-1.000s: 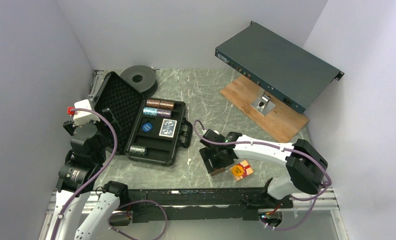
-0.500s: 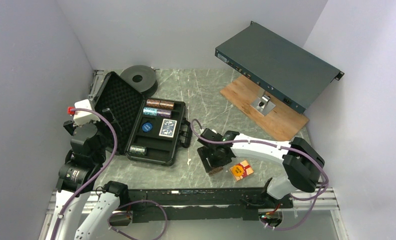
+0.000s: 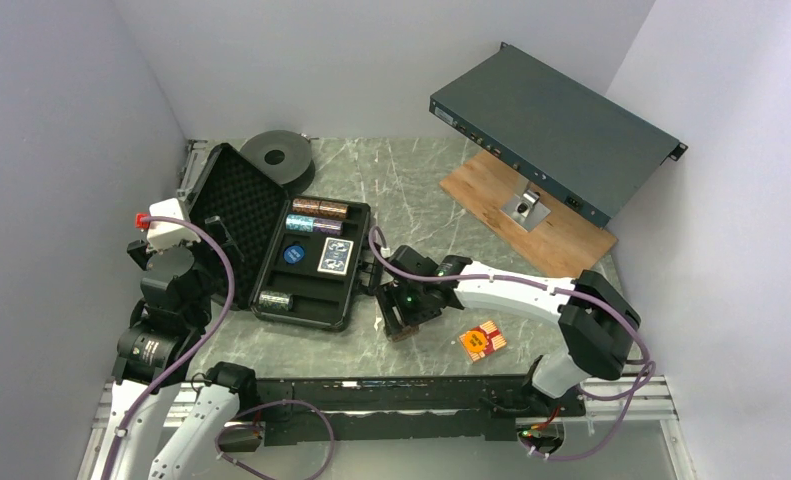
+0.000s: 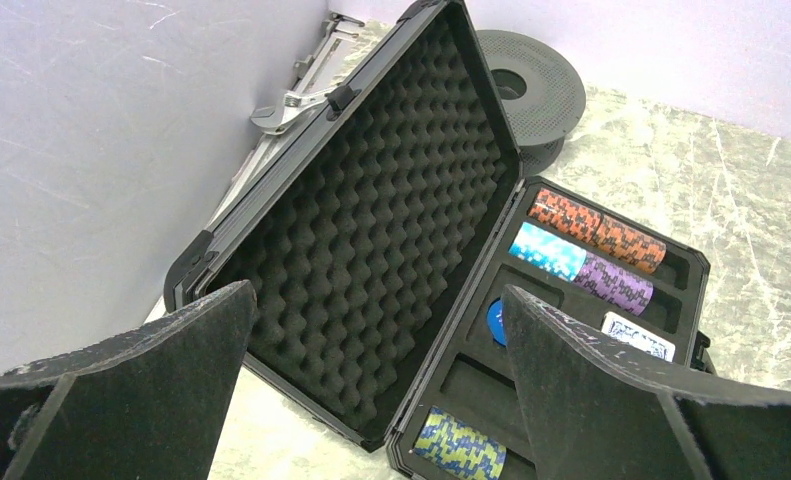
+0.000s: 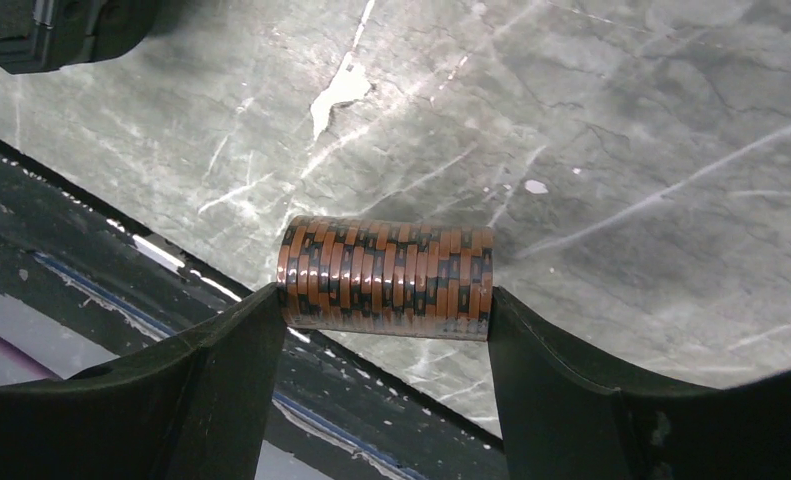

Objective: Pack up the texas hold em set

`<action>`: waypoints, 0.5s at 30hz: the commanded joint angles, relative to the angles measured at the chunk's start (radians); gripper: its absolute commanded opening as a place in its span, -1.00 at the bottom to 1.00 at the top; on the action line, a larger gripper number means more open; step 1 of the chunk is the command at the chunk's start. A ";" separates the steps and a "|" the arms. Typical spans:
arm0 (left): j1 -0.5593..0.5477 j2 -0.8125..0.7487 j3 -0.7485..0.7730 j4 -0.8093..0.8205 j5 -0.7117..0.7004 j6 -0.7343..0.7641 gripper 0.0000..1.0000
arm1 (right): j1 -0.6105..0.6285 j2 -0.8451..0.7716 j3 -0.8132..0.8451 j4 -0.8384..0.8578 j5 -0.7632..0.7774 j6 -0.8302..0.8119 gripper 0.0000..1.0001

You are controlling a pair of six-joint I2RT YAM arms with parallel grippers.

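Near the front edge of the marble table (image 3: pixel 421 190), the right gripper (image 5: pixel 384 300) pinches a brown poker-chip stack (image 5: pixel 386 272) by its two ends, just right of the open black case (image 3: pixel 306 318); a red card deck (image 3: pixel 482 340) lies flat further right. The left gripper (image 4: pixel 376 300) sits at the case's left side, jaws spread wide, nothing between them, facing the foam lid (image 4: pixel 371 200). The case tray holds a green chip stack (image 3: pixel 275 299) in the near slot, a blue card deck (image 3: pixel 335 257) in the middle, and teal-purple (image 3: pixel 313 225) and brown (image 3: pixel 319 208) stacks at the far end.
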 commanded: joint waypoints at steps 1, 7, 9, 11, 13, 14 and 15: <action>-0.004 0.000 -0.007 0.044 0.014 0.024 0.99 | 0.002 0.002 0.049 0.088 -0.050 -0.002 -0.02; -0.004 -0.006 -0.010 0.047 0.014 0.029 0.99 | 0.003 -0.007 0.053 0.142 -0.089 -0.003 -0.03; -0.004 -0.008 -0.012 0.053 0.019 0.034 0.99 | 0.003 -0.013 0.056 0.161 -0.105 -0.011 -0.02; -0.004 -0.009 -0.016 0.057 0.021 0.037 0.99 | 0.003 -0.021 0.060 0.173 -0.111 -0.026 -0.02; -0.004 -0.011 -0.017 0.059 0.021 0.040 0.99 | 0.002 -0.023 0.073 0.182 -0.114 -0.038 -0.02; -0.004 -0.011 -0.018 0.060 0.021 0.040 0.99 | 0.000 -0.025 0.080 0.186 -0.118 -0.044 -0.02; -0.004 -0.011 -0.019 0.061 0.021 0.040 0.99 | -0.001 -0.024 0.088 0.192 -0.127 -0.047 -0.02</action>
